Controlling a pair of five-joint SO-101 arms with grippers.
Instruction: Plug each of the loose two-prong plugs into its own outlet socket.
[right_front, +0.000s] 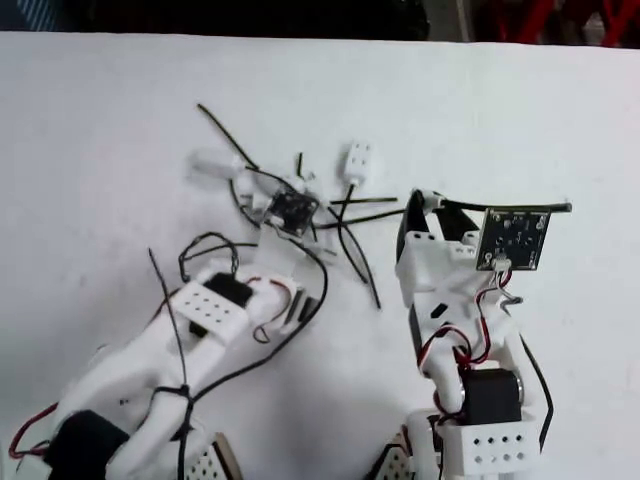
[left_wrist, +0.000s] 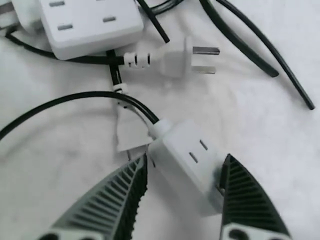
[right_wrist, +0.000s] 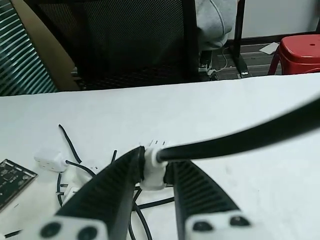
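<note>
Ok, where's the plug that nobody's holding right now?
Left wrist view: the loose plug lies flat on the table, between the large socket block and the small socket at the left gripper.

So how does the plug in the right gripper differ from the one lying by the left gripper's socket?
The held plug is clamped between the right gripper's fingers; the lying plug rests flat on the table, untouched. The held plug's cord stretches straight out; the lying plug's runs along the table past a socket block. Both are white on black cords.
</note>
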